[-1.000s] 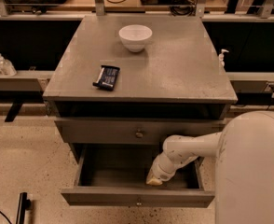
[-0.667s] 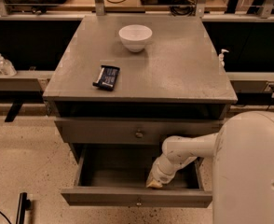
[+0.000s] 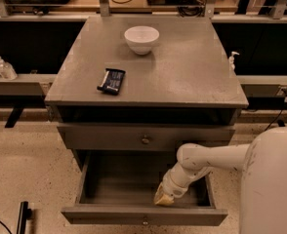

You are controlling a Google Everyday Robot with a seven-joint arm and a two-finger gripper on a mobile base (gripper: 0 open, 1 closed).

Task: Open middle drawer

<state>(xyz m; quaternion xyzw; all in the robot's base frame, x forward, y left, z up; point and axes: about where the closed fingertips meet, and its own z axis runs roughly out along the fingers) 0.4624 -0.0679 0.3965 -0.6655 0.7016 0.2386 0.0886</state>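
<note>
Middle drawer (image 3: 109,214) likely rigid and free-sliding, best pulled by knob (image 3: 144,223); gripper (image 3: 165,198) inside it, open or closed unclear.

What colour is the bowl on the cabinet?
White bowl, camera view; hand is inside the open drawer.

The table (image 3: 192,77) top is smooth, matt grey with a faint sheen, and the middle drawer (image 3: 129,182) has the same dull grey inside. The bowl (image 3: 141,38) is glossy white, the packet (image 3: 111,80) shiny black. The arm (image 3: 207,159) is smooth white plastic. Its hand (image 3: 165,198), by the drawer's front edge right of centre, looks matt tan.
</note>
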